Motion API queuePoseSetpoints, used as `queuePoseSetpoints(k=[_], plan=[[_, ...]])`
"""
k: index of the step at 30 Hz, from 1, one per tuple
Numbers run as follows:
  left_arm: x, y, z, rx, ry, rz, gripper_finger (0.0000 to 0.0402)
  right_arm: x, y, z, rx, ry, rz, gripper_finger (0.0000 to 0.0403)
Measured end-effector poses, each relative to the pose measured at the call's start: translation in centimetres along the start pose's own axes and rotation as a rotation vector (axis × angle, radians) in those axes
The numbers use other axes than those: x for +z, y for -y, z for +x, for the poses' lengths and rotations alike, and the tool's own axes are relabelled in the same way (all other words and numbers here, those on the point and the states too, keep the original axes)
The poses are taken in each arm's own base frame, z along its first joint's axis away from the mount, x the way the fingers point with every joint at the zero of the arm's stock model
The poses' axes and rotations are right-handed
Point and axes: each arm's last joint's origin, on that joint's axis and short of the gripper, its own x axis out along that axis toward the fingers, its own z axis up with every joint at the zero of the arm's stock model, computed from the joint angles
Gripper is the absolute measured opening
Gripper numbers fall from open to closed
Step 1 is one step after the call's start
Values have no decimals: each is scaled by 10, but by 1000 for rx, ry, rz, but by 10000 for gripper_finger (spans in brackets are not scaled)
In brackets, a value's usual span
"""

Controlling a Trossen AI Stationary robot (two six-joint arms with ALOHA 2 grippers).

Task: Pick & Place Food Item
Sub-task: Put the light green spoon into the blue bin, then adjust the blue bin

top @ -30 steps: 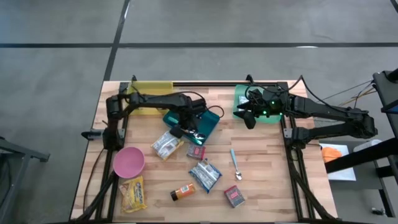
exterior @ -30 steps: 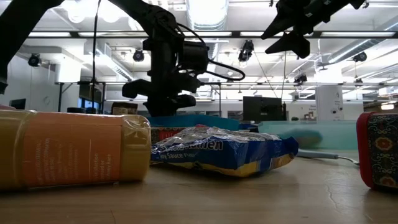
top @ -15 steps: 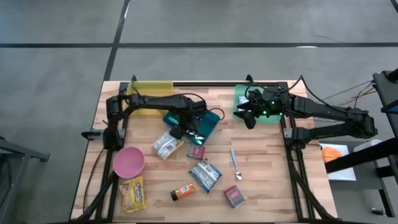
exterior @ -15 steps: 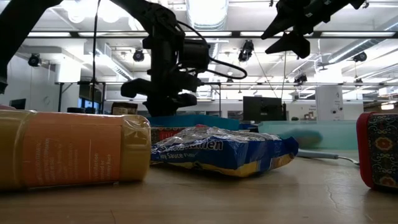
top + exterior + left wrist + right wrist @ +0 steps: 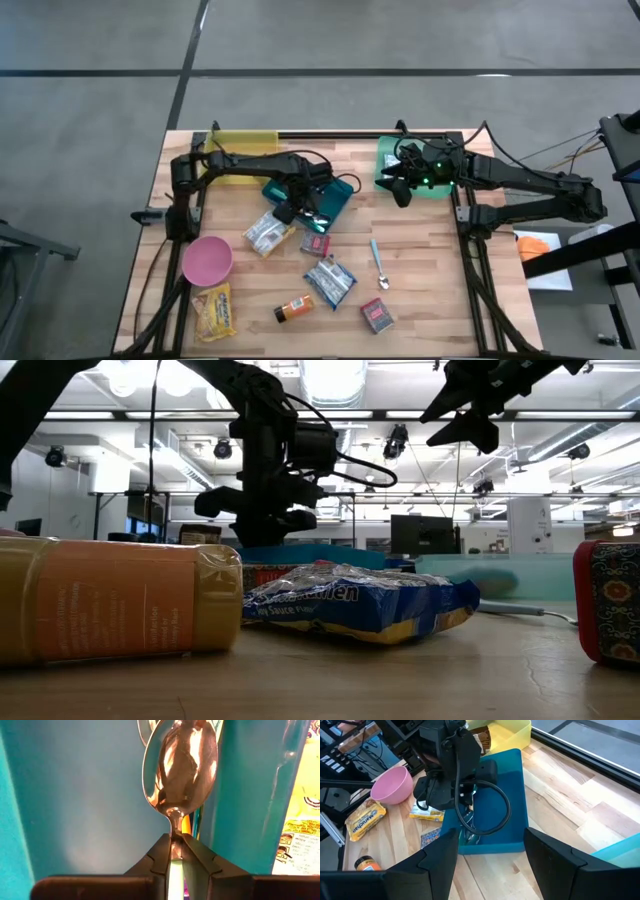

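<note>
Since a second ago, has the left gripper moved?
Yes, barely: in the low view the left gripper, shut on the spoon, has shifted slightly rightward against the background ceiling lights, above the blue tray.

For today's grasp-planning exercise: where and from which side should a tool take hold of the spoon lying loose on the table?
Grip the spoon across its slim light-blue handle, coming straight down from above. It lies flat on the wooden table, handle toward the far edge, with bare wood on both sides for the fingers.

You can't see the spoon (image 5: 180,770) handle past the left gripper (image 5: 176,851) (bowl top also cropped).
</note>
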Motion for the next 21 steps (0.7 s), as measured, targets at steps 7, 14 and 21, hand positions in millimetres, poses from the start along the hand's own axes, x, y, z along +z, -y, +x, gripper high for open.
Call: queuePoseSetpoints(k=[7, 14, 21], plan=[[0, 0, 0, 1, 0, 0, 101, 0, 0, 0, 1, -1, 0, 221], [0, 0, 0, 5, -3, -16, 146, 0, 0, 0, 2, -1, 0, 221], [1, -9, -24, 134, -77, -160, 156, 0, 0, 0, 1, -1, 0, 221]])
